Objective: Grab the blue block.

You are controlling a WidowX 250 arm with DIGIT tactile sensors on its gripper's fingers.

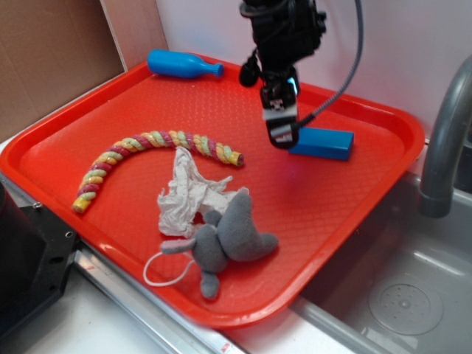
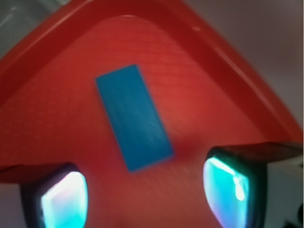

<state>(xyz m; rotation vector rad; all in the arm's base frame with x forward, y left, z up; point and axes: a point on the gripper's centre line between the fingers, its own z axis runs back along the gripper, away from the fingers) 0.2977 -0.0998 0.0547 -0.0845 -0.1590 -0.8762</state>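
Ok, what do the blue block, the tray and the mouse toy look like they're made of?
Blue block: likely hard plastic or painted wood, with sharp edges and flat plain faces. Tray: molded plastic, with a fine textured surface and rolled rim. Mouse toy: soft grey fabric like fleece, fuzzy with floppy limbs.

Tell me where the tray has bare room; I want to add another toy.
Bare patches on the red tray: the near right corner, between the grey mouse and the blue block, and the far left stretch between the bottle toy and the twisted rope. Crowded: the middle, with rope, crumpled tissue and mouse, and under the gripper.
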